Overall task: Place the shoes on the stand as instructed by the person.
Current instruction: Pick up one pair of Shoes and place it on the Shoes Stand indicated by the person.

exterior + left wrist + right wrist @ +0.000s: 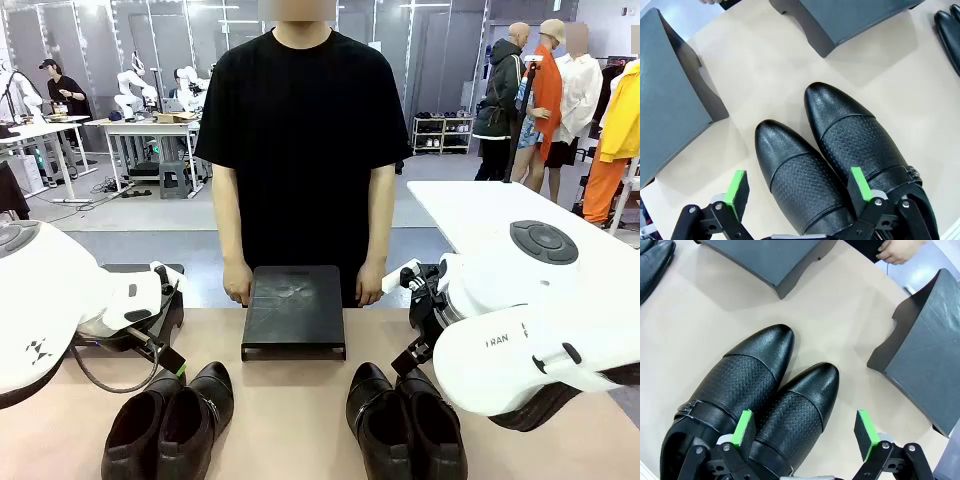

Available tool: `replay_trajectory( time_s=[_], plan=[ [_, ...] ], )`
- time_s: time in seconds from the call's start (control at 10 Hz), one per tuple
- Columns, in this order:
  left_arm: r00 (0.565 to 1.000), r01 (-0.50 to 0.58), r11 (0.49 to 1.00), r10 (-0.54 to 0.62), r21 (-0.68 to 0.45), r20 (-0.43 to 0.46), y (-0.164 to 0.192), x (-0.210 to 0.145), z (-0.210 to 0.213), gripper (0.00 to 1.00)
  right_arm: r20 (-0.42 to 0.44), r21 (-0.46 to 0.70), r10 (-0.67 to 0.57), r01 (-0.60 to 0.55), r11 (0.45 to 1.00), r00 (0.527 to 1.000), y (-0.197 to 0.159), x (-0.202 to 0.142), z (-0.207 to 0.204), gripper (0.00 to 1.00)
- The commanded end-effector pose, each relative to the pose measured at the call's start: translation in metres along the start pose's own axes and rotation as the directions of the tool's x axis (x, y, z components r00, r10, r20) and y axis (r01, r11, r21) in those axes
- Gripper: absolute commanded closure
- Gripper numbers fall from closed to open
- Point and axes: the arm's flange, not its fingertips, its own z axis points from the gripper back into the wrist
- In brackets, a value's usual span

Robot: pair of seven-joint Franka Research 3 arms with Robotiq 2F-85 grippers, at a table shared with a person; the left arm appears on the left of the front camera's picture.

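Two pairs of glossy black shoes lie on the beige table, toes toward the person (pixel 300 150). Above the left pair (pixel 170 420) my left gripper (pixel 799 189) hovers open; one green pad (pixel 737 192) is outside the pair (pixel 840 160) and the other is over the seam between the two shoes. My right gripper (pixel 805 430) is open above the right pair (pixel 405 420), its pads spanning the outer shoe of that pair (pixel 755 390). Neither gripper holds anything. A dark stand (pixel 293 310) sits in the middle by the person.
The person's hands hang just beyond the far table edge on either side of the middle stand. A second dark stand (pixel 670 100) sits at the far left behind my left arm. A third stand (pixel 930 355) sits at the far right. Bare table lies between the two pairs.
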Motion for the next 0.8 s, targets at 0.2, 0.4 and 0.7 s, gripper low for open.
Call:
replay_trajectory(
  time_s=[0.2, 0.4, 0.7],
  plan=[
    [1.000, 0.000, 1.000, 0.000, 0.000, 0.000, -0.0002, 0.0001, 0.0000, 0.00, 0.000, 0.000, 0.000, 0.000, 1.000, 1.000, 0.0000, 0.0000, 0.0000, 0.00],
    [1.000, 0.000, 1.000, 0.000, 0.000, 0.000, -0.0002, 0.0001, 0.0000, 0.00, 0.000, 0.000, 0.000, 0.000, 1.000, 1.000, 0.0000, 0.0000, 0.0000, 0.00],
    [1.000, 0.000, 1.000, 0.000, 0.000, 0.000, -0.0002, 0.0001, 0.0000, 0.00, 0.000, 0.000, 0.000, 0.000, 1.000, 1.000, 0.0000, 0.0000, 0.0000, 0.00]
  ],
)
